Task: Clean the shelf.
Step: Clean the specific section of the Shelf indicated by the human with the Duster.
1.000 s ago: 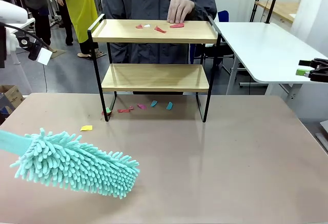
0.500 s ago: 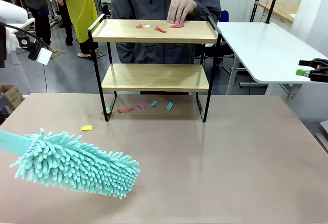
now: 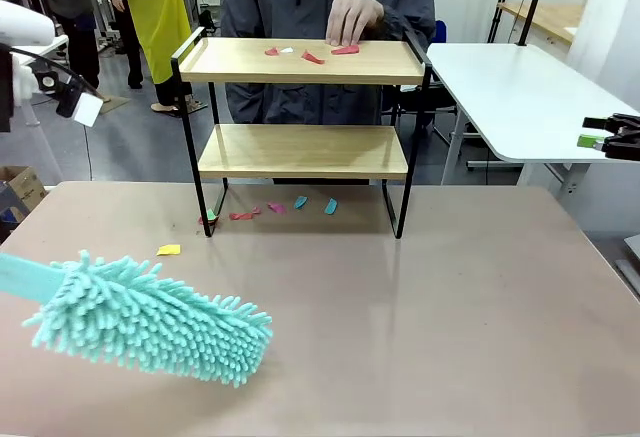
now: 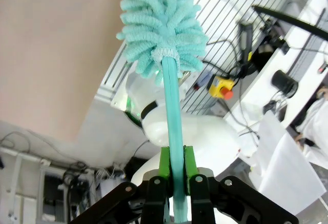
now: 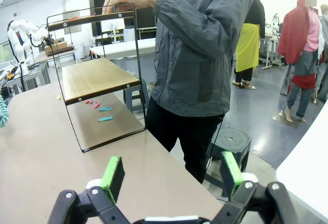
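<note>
Shelf (image 3: 303, 150) stood at the far middle of the brown table (image 3: 450, 307), two wooden boards in a black frame. My left gripper (image 4: 174, 168) was clamped on the teal handle of a fluffy duster (image 3: 150, 325), whose head was over the near left of the table. My right gripper (image 5: 171, 175) stood wide, nothing between its pads, off to the right. Coloured scraps (image 3: 310, 54) lay on the top board by the person's hand (image 3: 350, 19); more scraps (image 3: 290, 205) lay on the table beneath the lower board.
</note>
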Controlling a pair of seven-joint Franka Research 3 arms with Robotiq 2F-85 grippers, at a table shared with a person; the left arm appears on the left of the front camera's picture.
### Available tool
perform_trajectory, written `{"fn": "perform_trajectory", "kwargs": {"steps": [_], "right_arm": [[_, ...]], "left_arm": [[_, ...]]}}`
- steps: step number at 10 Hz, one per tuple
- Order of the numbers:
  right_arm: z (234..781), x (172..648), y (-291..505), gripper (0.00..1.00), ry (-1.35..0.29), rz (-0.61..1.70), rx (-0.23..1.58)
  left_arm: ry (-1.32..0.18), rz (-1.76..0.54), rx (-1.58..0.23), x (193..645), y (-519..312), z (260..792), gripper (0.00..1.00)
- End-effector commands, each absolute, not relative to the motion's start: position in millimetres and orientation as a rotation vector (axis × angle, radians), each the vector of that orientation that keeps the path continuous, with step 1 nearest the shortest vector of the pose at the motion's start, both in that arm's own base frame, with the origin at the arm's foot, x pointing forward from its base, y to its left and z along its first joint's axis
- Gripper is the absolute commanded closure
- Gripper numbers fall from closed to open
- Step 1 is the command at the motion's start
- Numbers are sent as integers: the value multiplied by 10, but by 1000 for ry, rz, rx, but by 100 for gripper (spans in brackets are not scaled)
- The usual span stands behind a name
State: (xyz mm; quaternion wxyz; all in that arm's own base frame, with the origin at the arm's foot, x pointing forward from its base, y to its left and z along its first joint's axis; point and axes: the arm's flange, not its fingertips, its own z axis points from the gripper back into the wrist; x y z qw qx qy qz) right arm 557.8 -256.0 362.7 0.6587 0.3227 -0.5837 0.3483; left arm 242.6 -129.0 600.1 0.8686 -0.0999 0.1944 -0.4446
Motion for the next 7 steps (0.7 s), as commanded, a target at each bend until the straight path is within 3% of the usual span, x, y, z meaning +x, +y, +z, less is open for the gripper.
{"fn": "perform_trajectory", "kwargs": {"steps": [1, 3, 7], "right_arm": [[3678, 5576, -2541, 0, -1312, 774, 733], [3678, 5576, -2541, 0, -1312, 774, 733], [3678, 5576, -2541, 0, -1312, 774, 733]], "left_arm": [[272, -868, -365, 2470, -1382, 6182, 87], [124, -878, -424, 2415, -1669, 6636, 87], [-141, -825, -354, 2378, -2645, 7683, 87]]}}
